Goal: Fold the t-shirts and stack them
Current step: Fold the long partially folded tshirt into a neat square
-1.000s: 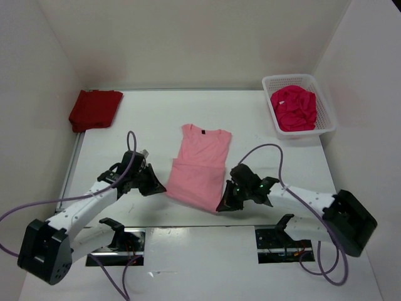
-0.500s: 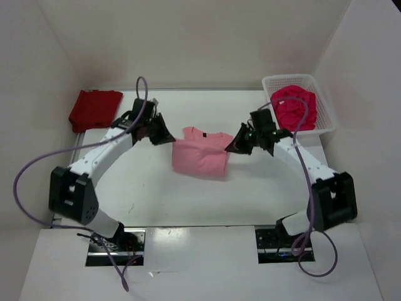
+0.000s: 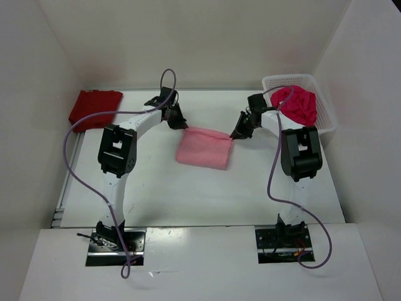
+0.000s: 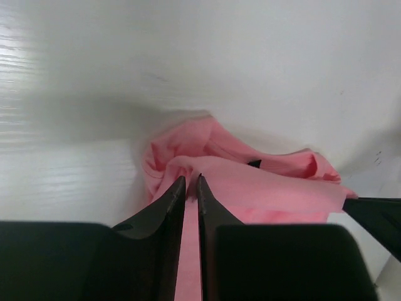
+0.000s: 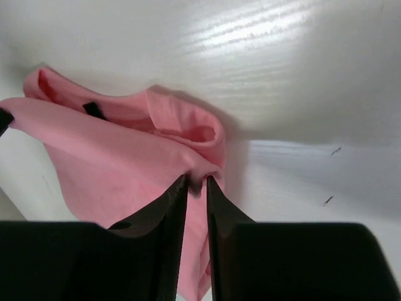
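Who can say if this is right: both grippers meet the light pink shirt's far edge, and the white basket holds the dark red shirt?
No. The white basket holds the magenta shirt; the dark red shirt lies on the table, far left, per the top external view. Left gripper and right gripper do meet the light pink shirt.

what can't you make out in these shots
- Top view: how the bright magenta t-shirt lies inside the white plastic mesh basket; its walls hide it.
- Left wrist view: near part of the light pink cloth t-shirt, behind the black fingers.
- Top view: fold layers of the dark red t-shirt, too small.
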Action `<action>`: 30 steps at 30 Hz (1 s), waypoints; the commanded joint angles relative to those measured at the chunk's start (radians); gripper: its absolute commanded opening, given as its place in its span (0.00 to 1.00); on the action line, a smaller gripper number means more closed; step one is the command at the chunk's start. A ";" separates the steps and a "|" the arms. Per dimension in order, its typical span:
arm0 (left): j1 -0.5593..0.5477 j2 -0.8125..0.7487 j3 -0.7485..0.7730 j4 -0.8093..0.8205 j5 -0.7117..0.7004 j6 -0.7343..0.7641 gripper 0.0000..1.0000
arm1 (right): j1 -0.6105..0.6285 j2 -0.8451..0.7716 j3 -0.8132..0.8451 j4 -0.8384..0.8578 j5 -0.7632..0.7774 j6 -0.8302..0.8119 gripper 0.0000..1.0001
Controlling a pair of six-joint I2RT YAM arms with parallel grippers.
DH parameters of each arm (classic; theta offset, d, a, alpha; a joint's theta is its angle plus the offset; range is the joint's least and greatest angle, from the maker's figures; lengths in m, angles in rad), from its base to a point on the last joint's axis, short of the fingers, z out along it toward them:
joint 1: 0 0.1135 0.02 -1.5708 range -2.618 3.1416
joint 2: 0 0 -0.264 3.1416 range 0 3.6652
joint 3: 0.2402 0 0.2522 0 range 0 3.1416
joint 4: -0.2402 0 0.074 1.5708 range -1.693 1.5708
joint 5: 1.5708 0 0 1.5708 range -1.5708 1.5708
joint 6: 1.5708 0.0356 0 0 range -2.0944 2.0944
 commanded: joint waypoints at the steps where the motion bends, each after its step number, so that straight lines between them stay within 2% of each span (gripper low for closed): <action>1: 0.043 -0.033 0.044 0.044 -0.017 -0.013 0.21 | -0.002 0.003 0.121 -0.022 0.019 -0.039 0.26; 2: 0.052 -0.053 0.027 0.079 0.004 -0.022 0.28 | -0.002 0.003 0.133 -0.022 0.028 -0.039 0.31; 3: 0.062 -0.099 0.012 0.107 0.004 -0.034 0.29 | -0.002 -0.018 0.142 -0.036 0.039 -0.049 0.37; 5: 0.073 -0.150 -0.042 0.118 0.004 -0.019 0.29 | 0.008 -0.060 0.127 -0.048 0.079 -0.060 0.39; 8: 0.048 -0.249 -0.154 0.176 0.047 -0.019 0.29 | 0.031 -0.176 -0.026 -0.009 0.070 -0.038 0.41; 10: -0.004 -0.303 -0.295 0.217 0.057 -0.019 0.29 | 0.076 -0.241 -0.089 0.016 0.039 -0.014 0.28; 11: -0.021 -0.312 -0.338 0.232 0.078 -0.031 0.29 | 0.096 -0.250 -0.149 0.051 0.019 0.013 0.18; 14: -0.055 -0.312 -0.484 0.294 0.115 -0.065 0.29 | 0.191 -0.238 -0.204 0.085 0.002 0.053 0.03; 16: -0.055 -0.283 -0.551 0.326 0.162 -0.079 0.29 | 0.236 -0.216 -0.230 0.111 -0.017 0.067 0.01; 21: -0.055 -0.296 -0.658 0.348 0.150 -0.091 0.29 | 0.245 -0.207 -0.338 0.174 0.005 0.107 0.00; 22: -0.055 -0.305 -0.719 0.366 0.150 -0.100 0.29 | 0.245 -0.207 -0.362 0.186 0.027 0.107 0.00; 25: -0.055 -0.355 -0.847 0.391 0.150 -0.123 0.31 | 0.245 -0.216 -0.483 0.234 0.036 0.125 0.00; 28: -0.055 -0.426 -0.928 0.391 0.150 -0.152 0.33 | 0.245 -0.216 -0.523 0.255 0.047 0.135 0.00; 30: -0.055 -0.505 -0.994 0.391 0.162 -0.167 0.39 | 0.245 -0.231 -0.533 0.255 0.047 0.124 0.00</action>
